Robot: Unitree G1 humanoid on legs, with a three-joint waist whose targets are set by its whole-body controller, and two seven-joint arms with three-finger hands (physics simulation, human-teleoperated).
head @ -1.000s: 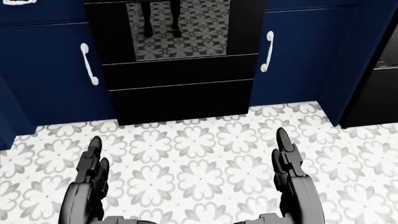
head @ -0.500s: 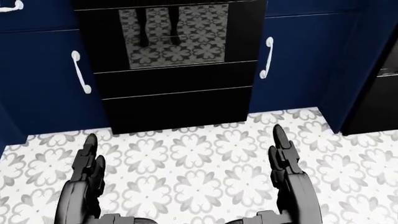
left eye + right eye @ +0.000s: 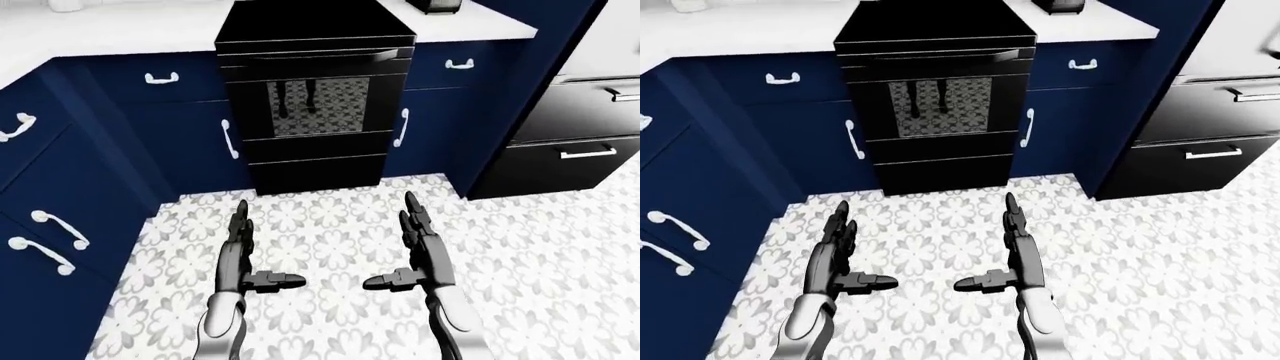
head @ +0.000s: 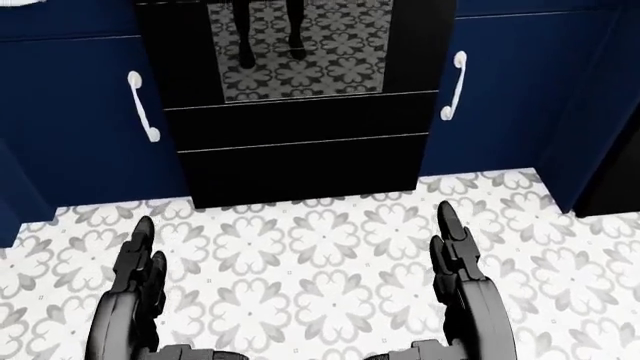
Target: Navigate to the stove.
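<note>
Patterned floor tiles (image 3: 330, 247) run up to the black stove (image 3: 312, 105), which stands at top centre of the left-eye view between navy cabinets (image 3: 130, 127) under a white countertop (image 3: 110, 30). Below the stove, the left hand (image 3: 240, 259) and right hand (image 3: 420, 255) hover empty, fingers (image 3: 412, 214) extended and apart, thumbs pointing inward.

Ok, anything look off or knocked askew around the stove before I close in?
Nothing stands out. The stove sits squarely between the blue cabinets, door shut, the patterned floor shows no spill, and both hands, left hand and right hand, are open and hold nothing.
</note>
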